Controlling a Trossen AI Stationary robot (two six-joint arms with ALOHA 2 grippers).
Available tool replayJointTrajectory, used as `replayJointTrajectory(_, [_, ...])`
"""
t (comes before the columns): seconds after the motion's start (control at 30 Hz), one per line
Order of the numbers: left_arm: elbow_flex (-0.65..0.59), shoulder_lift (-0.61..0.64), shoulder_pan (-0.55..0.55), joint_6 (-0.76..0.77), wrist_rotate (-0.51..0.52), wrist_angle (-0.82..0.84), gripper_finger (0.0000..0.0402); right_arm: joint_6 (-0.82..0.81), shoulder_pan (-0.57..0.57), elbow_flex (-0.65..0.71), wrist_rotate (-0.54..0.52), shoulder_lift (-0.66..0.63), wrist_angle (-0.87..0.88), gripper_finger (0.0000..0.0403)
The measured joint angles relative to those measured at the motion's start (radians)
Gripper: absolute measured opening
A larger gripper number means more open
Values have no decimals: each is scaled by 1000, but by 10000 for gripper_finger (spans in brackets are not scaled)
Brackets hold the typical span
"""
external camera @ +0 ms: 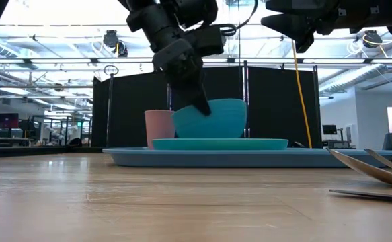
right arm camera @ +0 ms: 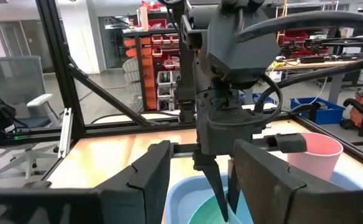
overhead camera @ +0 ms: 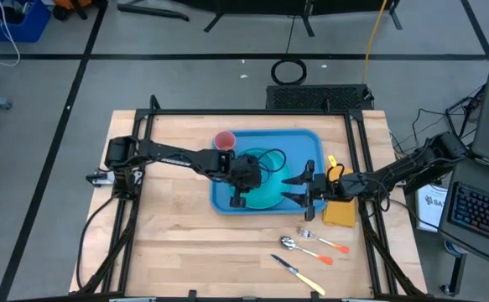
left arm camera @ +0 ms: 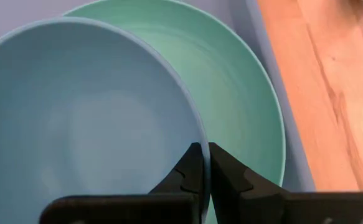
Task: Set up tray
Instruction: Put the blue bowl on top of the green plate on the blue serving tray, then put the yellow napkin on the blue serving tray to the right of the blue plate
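The blue tray [overhead camera: 308, 143] lies in the middle of the table. A round turquoise plate [overhead camera: 265, 198] lies flat on it, and a pink cup [overhead camera: 225, 140] stands in the tray's far left corner. A light blue bowl [external camera: 224, 117] sits upright over the plate; whether its base touches the plate, I cannot tell. My left gripper [overhead camera: 238, 195] is shut on the bowl's rim. My right gripper [overhead camera: 293, 189] hangs open above the tray's right part, pointing at the bowl and touching nothing. My left gripper holds the bowl by its rim [left arm camera: 201, 163], on the side toward the table's near edge. One finger [left arm camera: 187, 168] is inside the bowl and the other [left arm camera: 228, 171] outside. The fingers come from above, pointing down [external camera: 199, 104]. The bowl stays upright over the plate [left arm camera: 246, 93].
A fork [overhead camera: 321, 241], a spoon [overhead camera: 304, 250] and a knife [overhead camera: 299, 273] lie on the wood near the table's near right corner. A folded yellow cloth lies just right of the tray. The table's left half is bare wood [overhead camera: 169, 218].
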State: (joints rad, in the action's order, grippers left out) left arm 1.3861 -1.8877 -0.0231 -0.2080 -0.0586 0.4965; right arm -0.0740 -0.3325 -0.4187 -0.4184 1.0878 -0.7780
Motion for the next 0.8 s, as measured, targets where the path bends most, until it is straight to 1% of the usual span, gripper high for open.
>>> replayJointTrajectory(0.33, [0,0,0,2,-10,-8,58,0,0,0,0,0,2,166])
replayJointTrajectory(0.6, [0,0,0,7,-11,6,61,-1,0,0,0,0,3,166])
replayJointTrajectory(0.8, [0,32,0,7,-11,9,62,0,0,0,0,0,5,166])
